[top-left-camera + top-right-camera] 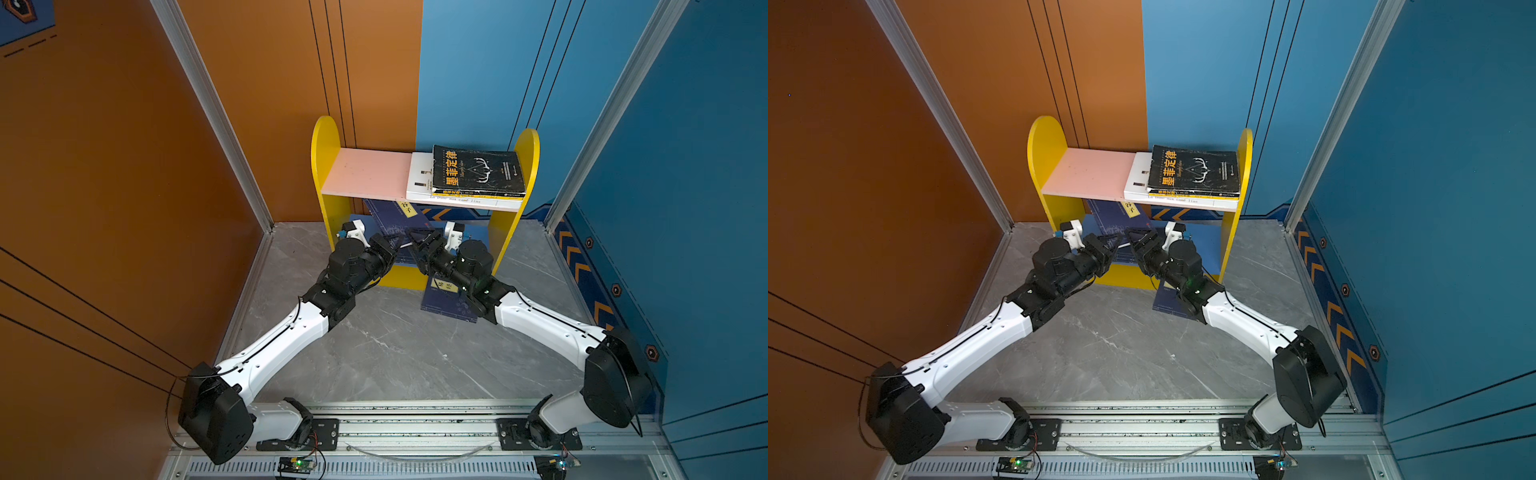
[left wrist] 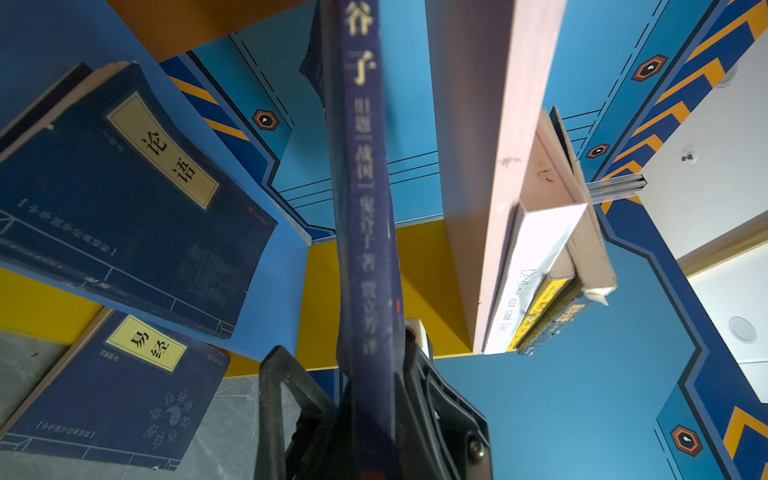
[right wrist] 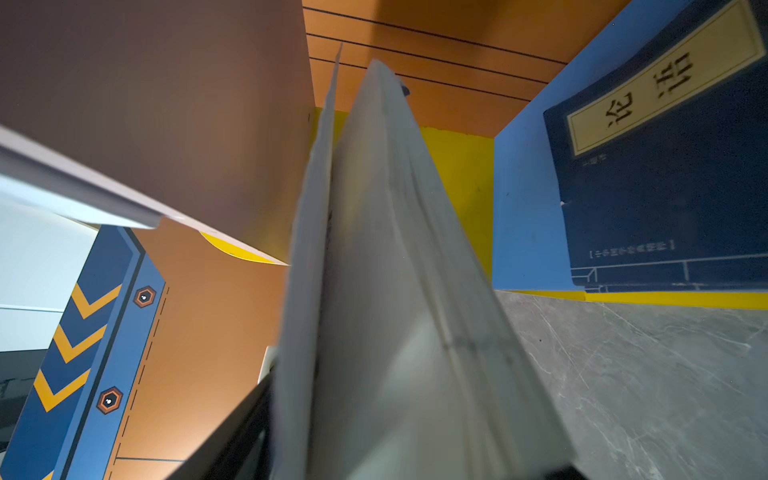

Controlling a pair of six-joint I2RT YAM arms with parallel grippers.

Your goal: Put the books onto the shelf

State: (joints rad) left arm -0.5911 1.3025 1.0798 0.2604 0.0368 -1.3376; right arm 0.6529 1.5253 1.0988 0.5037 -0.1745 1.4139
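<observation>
The shelf (image 1: 327,143) stands at the back, a black-topped stack (image 1: 478,170) on its pink board (image 1: 365,174); a navy book (image 1: 390,220) is tilted at the lower tier's front. There's the left gripper (image 1: 398,244) clamped on its spine; the right gripper (image 1: 413,239) straddles its page edge, pinching or not, can't tell.

I'm driving a robot lab test cell, not a real room. The walls are printed panels, orange (image 1: 104,166) and blue (image 1: 478,83), framed by aluminium posts (image 1: 208,104). The left arm (image 1: 282,345) and right arm (image 1: 552,328) sit on plates on a slotted rail (image 1: 415,428), with a bare circuit board (image 1: 297,462) showing a green light below. The floor (image 1: 395,353) is marble-look sheet, and a small toy-coloured shelf (image 1: 328,137) stands at the back.
</observation>
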